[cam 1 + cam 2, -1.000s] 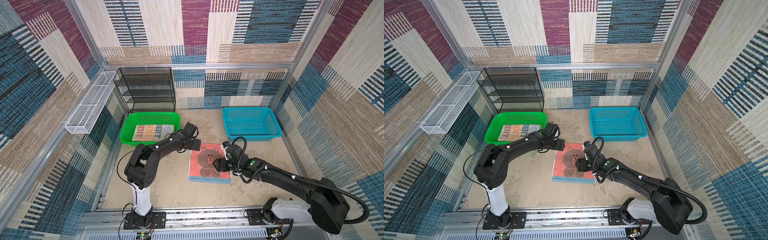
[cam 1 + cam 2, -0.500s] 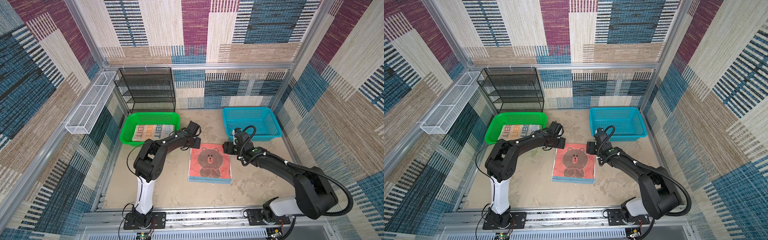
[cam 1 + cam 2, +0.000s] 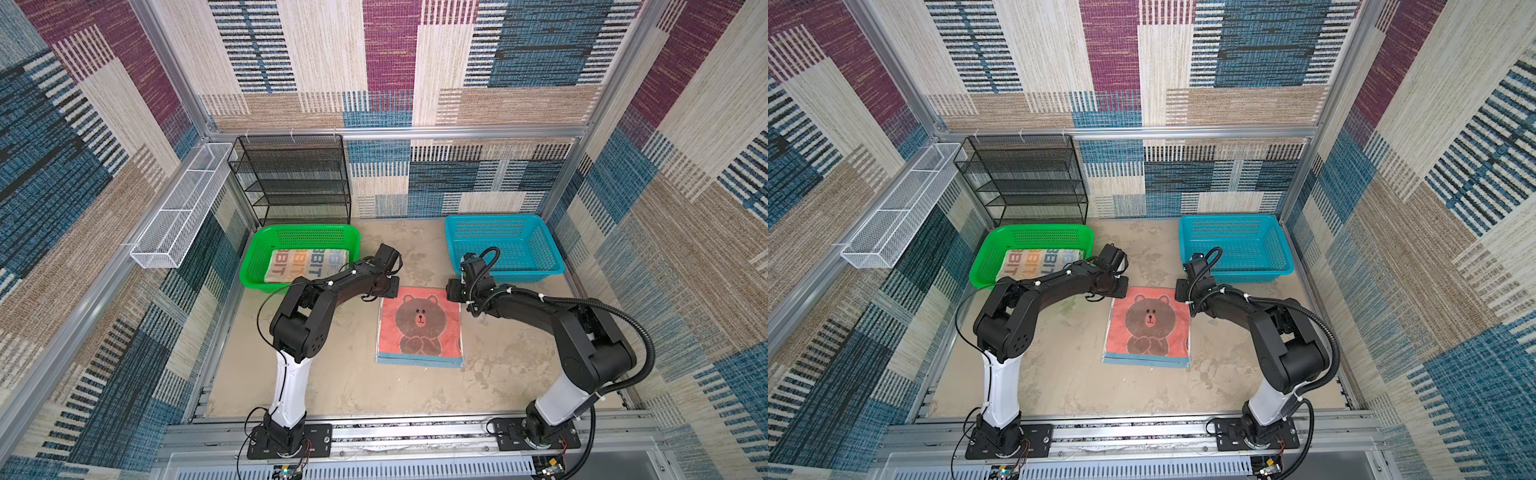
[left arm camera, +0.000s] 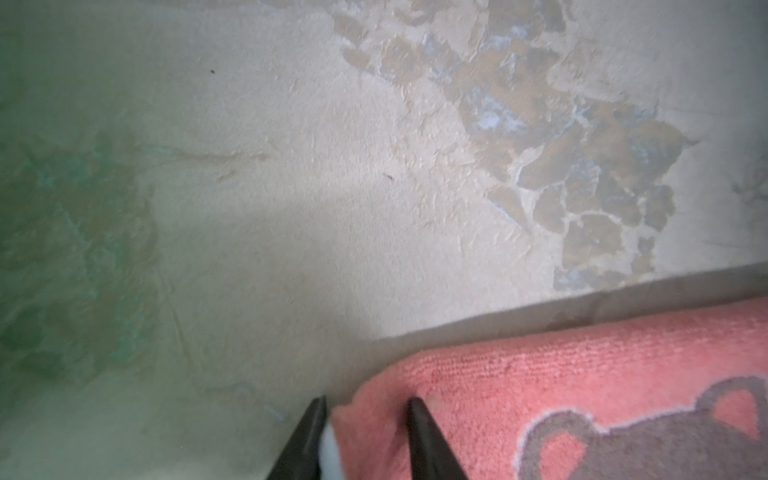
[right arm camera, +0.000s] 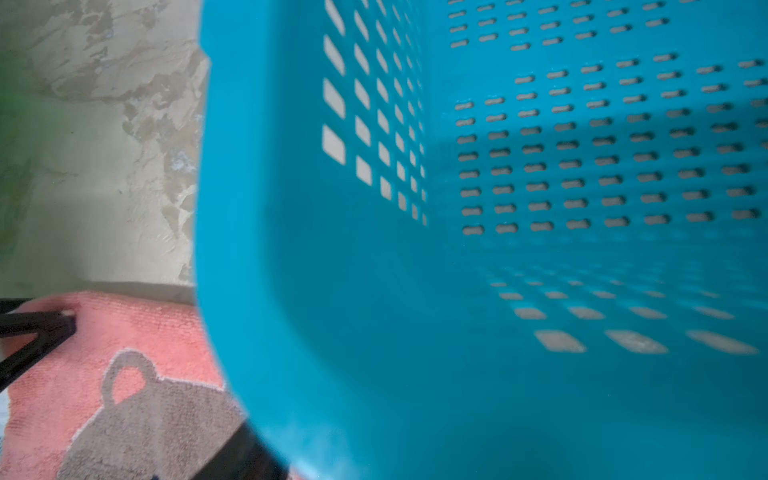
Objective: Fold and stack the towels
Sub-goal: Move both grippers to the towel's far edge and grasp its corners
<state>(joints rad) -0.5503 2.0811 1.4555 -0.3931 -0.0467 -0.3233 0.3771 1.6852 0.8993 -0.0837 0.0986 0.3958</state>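
1. Coral terry towel with a brown bear [image 3: 419, 328] lies flat on the beige table [image 3: 332, 374], atop a blue folded cloth [image 3: 417, 361]
2. Left gripper [image 4: 365, 401] apparently pinches one far corner, ready to fold
3. Right gripper [image 3: 453, 291], jaws apart, sits at the other

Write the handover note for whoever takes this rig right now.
Left tool: fingertips straddle the far left corner of the coral terry towel with the brown bear; grip unconfirmed.
Right tool: at its far right corner; opening hidden.
That towel lies flat, whole bear showing, on a blue towel mid-table.
Whitish lettered towel lies in the green plastic basket.
Done: coral laid over blue.
Left: fold the coral towel; probably add the lettered one to the stack.
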